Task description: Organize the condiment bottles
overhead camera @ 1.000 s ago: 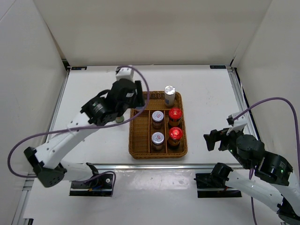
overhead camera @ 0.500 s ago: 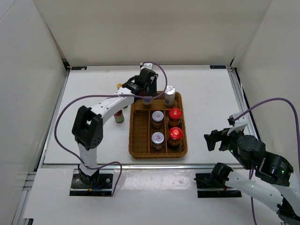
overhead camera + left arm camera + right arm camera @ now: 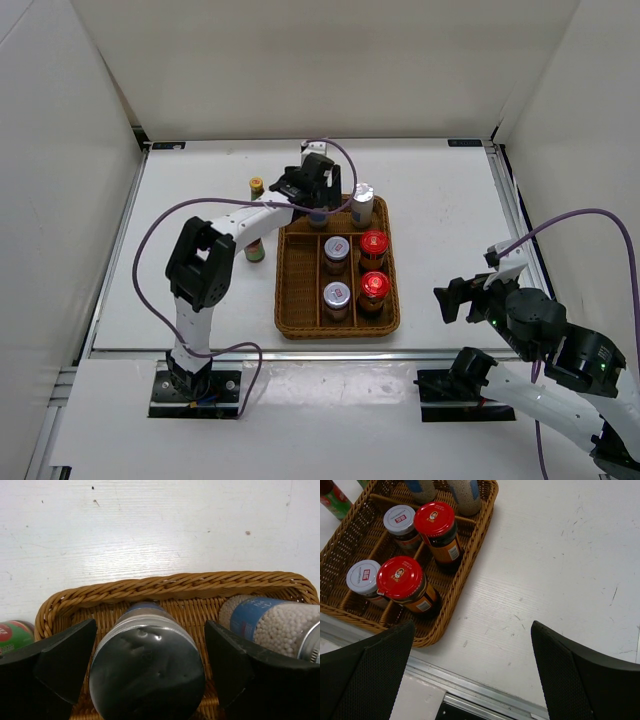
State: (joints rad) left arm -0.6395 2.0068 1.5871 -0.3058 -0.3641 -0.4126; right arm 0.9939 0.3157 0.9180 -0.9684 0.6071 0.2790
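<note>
My left gripper [image 3: 313, 200] [image 3: 147, 672] hangs open over the left side of the wicker tray's back compartment. A silver-topped white shaker [image 3: 147, 667] stands upright between its fingers [image 3: 62, 662], with a gap on each side. The second shaker [image 3: 361, 204] [image 3: 275, 627] stands at the right of the same compartment. Two silver-lidded jars [image 3: 336, 248] [image 3: 336, 295] and two red-lidded jars [image 3: 373, 243] [image 3: 372, 286] fill the middle and right compartments in front. A yellow-capped bottle and one with a green-and-red label stand on the table left of the tray. My right gripper [image 3: 465, 298] [image 3: 475, 675] is open and empty, right of the tray.
The tray's woven rim [image 3: 175, 582] rises just beyond the shaker. A metal rail [image 3: 485, 690] runs along the table's near edge below my right gripper. White walls enclose the table on three sides.
My left arm swung from the table left of the tray to the left side of the tray's back compartment, and its jaws have opened off the shaker. The right arm has not moved.
</note>
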